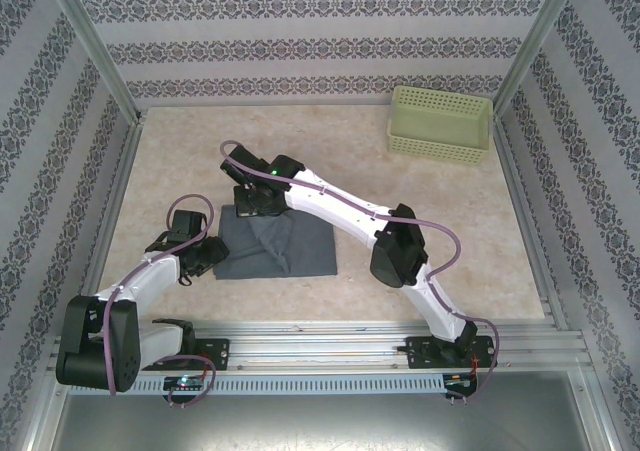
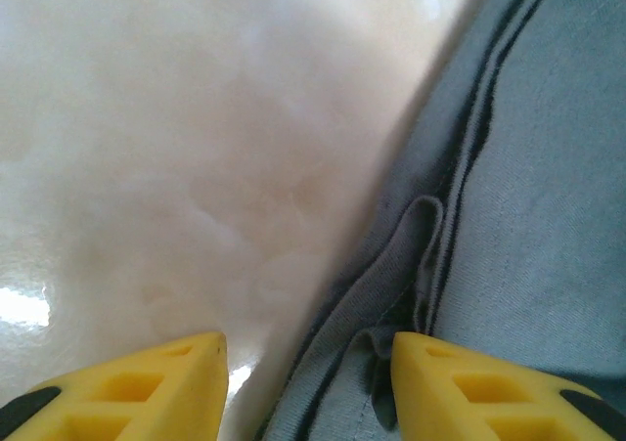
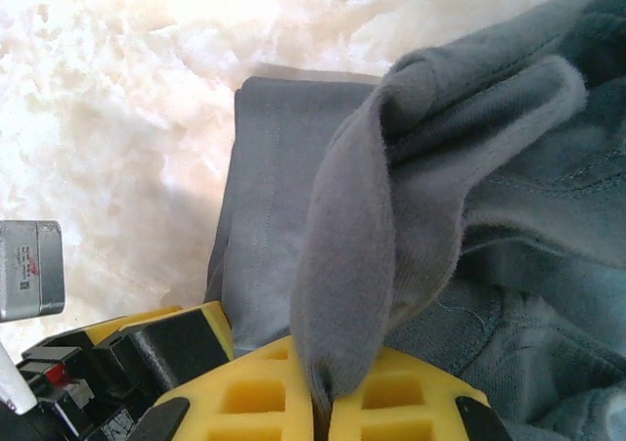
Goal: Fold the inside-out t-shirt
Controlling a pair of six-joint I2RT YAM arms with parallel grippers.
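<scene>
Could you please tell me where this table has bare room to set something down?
The widest bare stretch of the table lies right of the right arm, on the near side of the basket. Another runs along the back wall, left of the basket. Centre-left is crowded: the left gripper and right gripper are at the t-shirt there.

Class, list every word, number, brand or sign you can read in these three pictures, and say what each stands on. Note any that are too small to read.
No text here can be read.
The label on the grey block, at the left of the right wrist view: print too small and blurred to read.
The t-shirt: no print or words.
The basket: no text.
</scene>
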